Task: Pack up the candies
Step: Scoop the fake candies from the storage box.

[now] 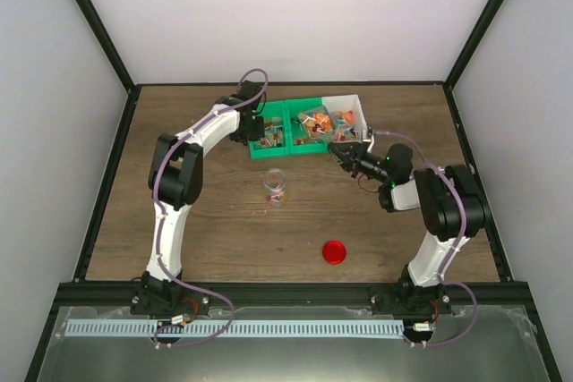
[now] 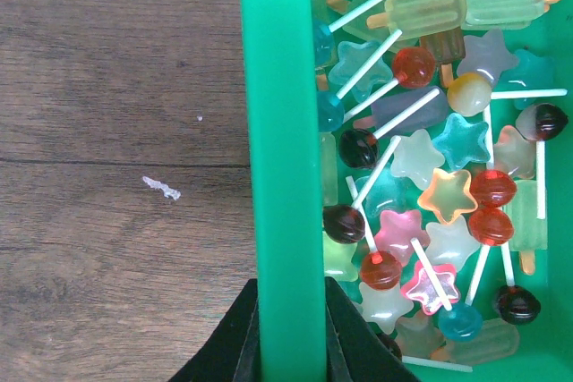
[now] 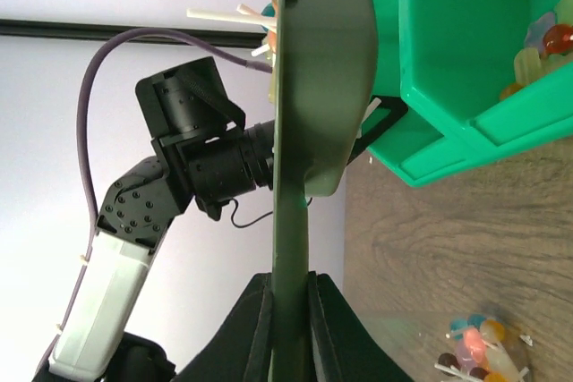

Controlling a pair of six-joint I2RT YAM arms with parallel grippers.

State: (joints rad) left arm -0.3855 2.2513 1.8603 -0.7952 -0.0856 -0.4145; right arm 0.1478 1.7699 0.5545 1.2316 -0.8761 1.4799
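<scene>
In the upper middle of the top view, the left gripper [image 1: 252, 125] is clamped narrow on the left wall of the green bin [image 1: 286, 151]. Its wrist view shows the black fingers [image 2: 358, 355] pinching that wall at the bottom of the frame. The candies [image 2: 421, 185], which are lollipops, stars and ice-pop shapes, fill the bin right of the wall. A few more sit in the clear jar [image 1: 276, 187] at the centre of the table [image 1: 206, 230]. The right gripper [image 3: 291, 328] is closed on a thin panel [image 3: 313, 87], probably a wall of a clear candy container. The red lid [image 1: 334, 251] lies to the lower right of the jar.
</scene>
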